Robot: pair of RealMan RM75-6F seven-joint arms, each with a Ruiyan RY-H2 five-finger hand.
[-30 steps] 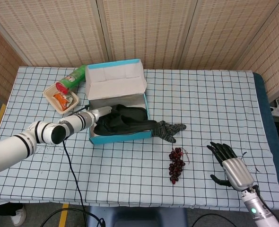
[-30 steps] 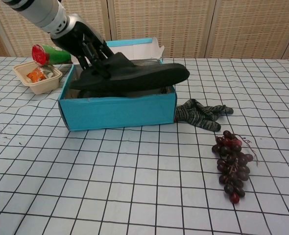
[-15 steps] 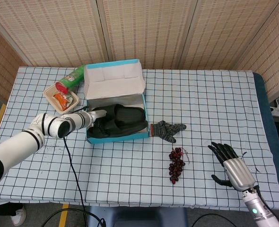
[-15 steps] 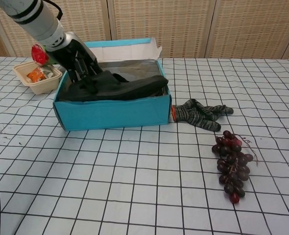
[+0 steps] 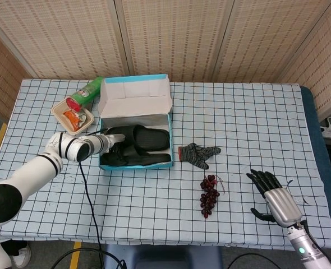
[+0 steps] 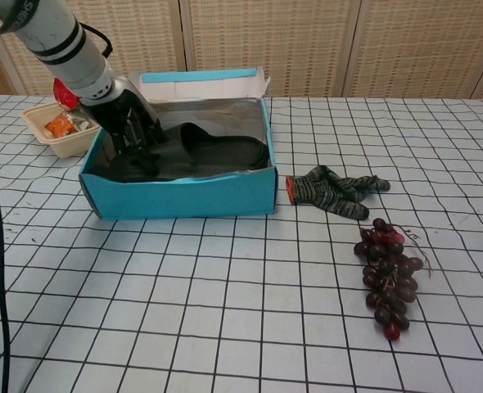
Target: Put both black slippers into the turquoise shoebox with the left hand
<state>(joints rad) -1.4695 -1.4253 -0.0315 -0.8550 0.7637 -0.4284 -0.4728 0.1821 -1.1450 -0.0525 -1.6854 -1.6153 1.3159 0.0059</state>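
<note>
The turquoise shoebox [image 5: 136, 166] [image 6: 180, 193] stands left of centre with its lid [image 5: 135, 96] tipped up behind. Both black slippers lie inside it, one [image 5: 150, 136] toward the back and one [image 5: 141, 159] along the front wall; the chest view shows them as a single dark mass [image 6: 217, 152]. My left hand [image 5: 113, 142] [image 6: 130, 133] reaches into the box's left end, and its fingers still grip the toe end of the front slipper. My right hand [image 5: 274, 196] hovers open over the table at the front right, far from the box and holding nothing.
A striped glove [image 5: 198, 154] [image 6: 332, 190] lies just right of the box, with a bunch of dark grapes [image 5: 209, 194] [image 6: 386, 271] in front of it. A food tray [image 5: 72, 116] [image 6: 60, 128] and a green can [image 5: 87, 92] sit behind my left arm. A black cable [image 5: 84, 190] trails toward the front edge.
The slipper held above the box, heel sticking out past its right end, has come down fully inside. The box slid a little to the left. The right hand stayed put.
</note>
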